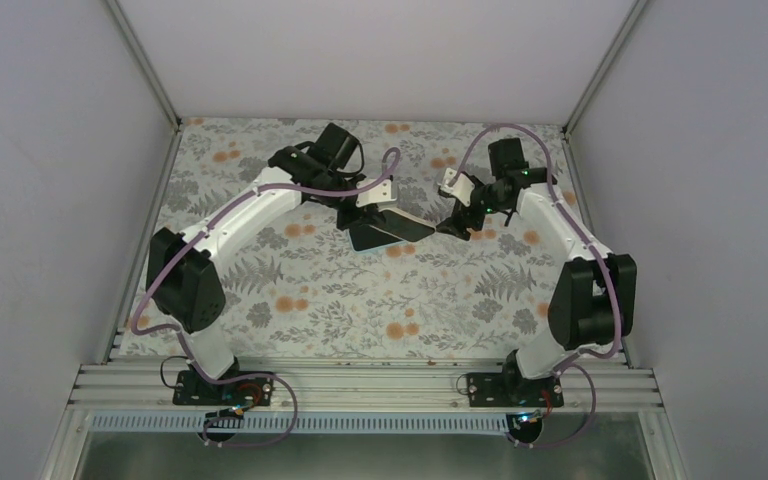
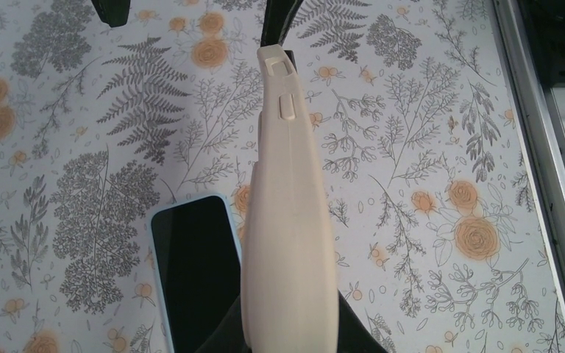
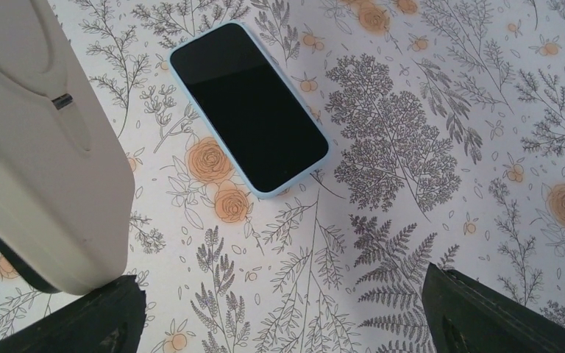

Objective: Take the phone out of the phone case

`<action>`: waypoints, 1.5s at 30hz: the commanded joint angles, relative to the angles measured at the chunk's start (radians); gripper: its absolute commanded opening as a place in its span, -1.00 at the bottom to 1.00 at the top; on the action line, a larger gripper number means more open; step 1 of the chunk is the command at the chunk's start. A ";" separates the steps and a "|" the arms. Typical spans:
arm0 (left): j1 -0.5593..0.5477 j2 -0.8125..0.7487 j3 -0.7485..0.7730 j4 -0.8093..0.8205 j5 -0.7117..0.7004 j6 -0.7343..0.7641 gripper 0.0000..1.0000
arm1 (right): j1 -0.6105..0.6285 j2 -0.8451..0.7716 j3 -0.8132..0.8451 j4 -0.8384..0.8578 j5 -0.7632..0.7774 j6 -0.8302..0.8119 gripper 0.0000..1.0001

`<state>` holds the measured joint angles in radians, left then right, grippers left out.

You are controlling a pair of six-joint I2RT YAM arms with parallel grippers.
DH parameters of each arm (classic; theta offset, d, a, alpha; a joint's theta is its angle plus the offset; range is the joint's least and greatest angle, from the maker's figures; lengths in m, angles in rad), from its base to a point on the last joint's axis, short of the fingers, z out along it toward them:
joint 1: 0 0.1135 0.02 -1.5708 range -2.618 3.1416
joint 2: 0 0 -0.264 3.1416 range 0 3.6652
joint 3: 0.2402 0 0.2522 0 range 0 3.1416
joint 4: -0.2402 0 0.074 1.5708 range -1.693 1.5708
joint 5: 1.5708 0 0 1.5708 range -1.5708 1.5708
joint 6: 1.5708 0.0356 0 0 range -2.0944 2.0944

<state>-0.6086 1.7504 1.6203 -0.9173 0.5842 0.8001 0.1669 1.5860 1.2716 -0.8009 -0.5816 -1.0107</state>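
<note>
The phone lies flat on the flowered table, black screen up, with a pale blue rim. It also shows beside my left fingers as the phone and from above as the phone. The beige phone case is off the phone and held edge-on above the table, my left gripper shut on its lower end. The same case fills the left of the right wrist view. My right gripper stands open over bare table a little to the right of the phone, holding nothing.
The floral tablecloth covers the table. White walls close in the back and both sides. A metal rail runs along the near edge by the arm bases, and the same rail shows at the right of the left wrist view.
</note>
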 commanded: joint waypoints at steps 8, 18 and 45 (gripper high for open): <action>-0.014 0.007 0.045 0.012 0.024 0.008 -0.95 | -0.003 -0.003 0.038 -0.009 0.000 0.018 0.93; -0.015 0.000 0.039 0.015 0.016 0.009 -0.95 | -0.006 -0.036 0.007 -0.073 0.019 -0.017 0.93; -0.045 0.026 0.070 -0.050 0.068 0.014 -0.95 | -0.004 0.022 0.065 0.062 -0.018 0.065 0.92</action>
<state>-0.6243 1.7630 1.6390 -0.9295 0.5491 0.7963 0.1623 1.5951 1.2957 -0.8471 -0.5892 -0.9985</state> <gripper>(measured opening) 0.110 0.962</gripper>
